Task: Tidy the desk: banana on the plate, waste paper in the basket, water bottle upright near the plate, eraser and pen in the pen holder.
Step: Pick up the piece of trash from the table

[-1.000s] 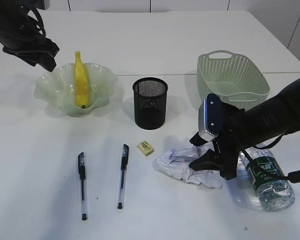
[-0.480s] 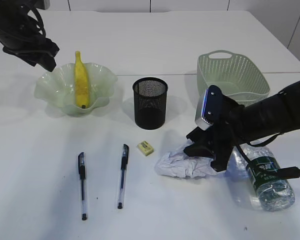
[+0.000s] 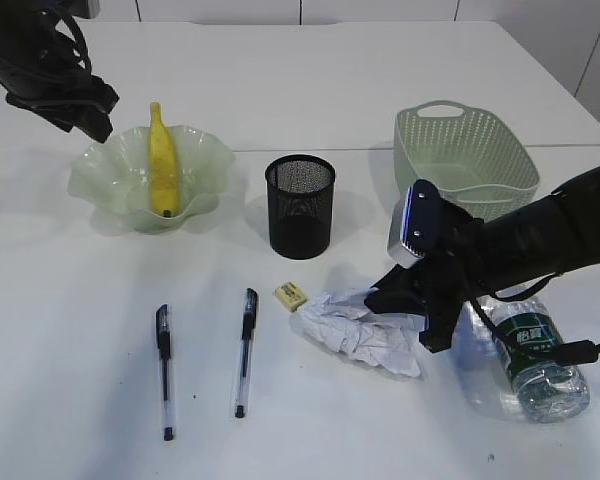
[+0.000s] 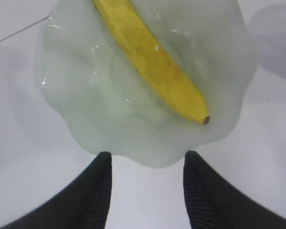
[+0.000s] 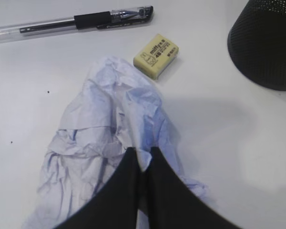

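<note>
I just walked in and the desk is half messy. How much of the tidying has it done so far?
Done: the banana lies in the plate. In hand: the right pincer has closed on an edge of the waste paper, which is not yet in the basket. Left: the water bottle lies on its side, and the eraser and both pens are on the desk, outside the pen holder.

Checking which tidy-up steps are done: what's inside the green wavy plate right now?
The banana lies alone inside the plate, dark tip toward the near rim. The plate's floor directly beneath the banana is covered, so anything there cannot be seen.
</note>
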